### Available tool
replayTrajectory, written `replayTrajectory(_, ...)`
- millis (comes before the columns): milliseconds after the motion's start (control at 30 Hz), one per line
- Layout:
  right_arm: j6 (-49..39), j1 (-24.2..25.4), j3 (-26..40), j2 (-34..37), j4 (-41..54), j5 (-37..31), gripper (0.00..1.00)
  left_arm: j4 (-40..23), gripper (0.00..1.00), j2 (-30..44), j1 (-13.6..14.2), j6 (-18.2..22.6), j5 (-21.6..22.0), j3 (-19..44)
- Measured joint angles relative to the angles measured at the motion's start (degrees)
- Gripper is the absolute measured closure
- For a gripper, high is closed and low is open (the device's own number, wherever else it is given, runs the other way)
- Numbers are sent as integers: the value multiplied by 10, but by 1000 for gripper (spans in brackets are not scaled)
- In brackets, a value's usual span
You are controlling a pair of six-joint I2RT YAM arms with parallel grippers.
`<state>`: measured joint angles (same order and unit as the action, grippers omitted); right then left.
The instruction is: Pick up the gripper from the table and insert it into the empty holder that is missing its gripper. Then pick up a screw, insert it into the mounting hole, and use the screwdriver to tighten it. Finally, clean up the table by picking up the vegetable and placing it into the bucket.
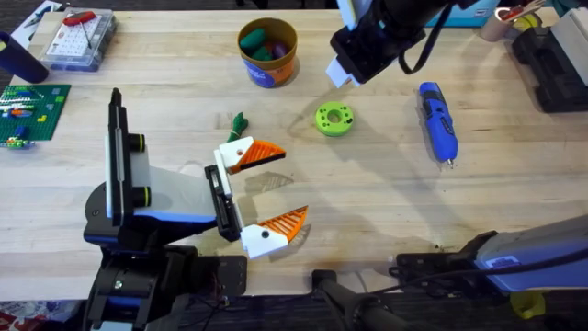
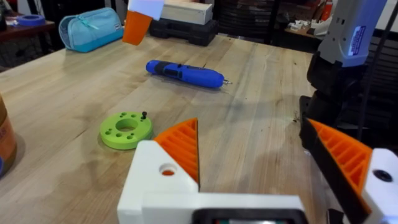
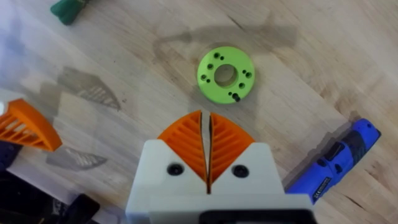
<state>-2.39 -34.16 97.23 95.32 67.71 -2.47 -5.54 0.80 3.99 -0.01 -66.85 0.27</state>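
The left gripper [image 1: 265, 198] hovers well above the near middle of the table [image 1: 367, 202], its white fingers with orange pads [image 1: 260, 154] spread wide apart and holding nothing. The right gripper [image 3: 206, 146] hangs high over the far middle, pads pressed together with only a thin slit between them, empty as well.

The screwdriver [image 1: 438, 120] lies flat on the right side of the table, tip pointing toward the near edge. The lime-green disc [image 1: 334, 119] sits left of it, well apart, under the right gripper; a small dark screw [image 2: 143, 114] stands in one of its holes. The vegetable [image 1: 238, 123] lies just beyond the left gripper's far pad, its green top toward the bucket [image 1: 267, 52]. The bucket stands at the far middle with coloured toy pieces inside. A clear parts box [image 1: 77, 39] sits at the far left corner
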Motion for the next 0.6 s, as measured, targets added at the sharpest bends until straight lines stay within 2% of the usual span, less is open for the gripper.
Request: replayTrajectory(600,-12,-8,5,1,36,2,998,-8,11,0,0,0,2,0)
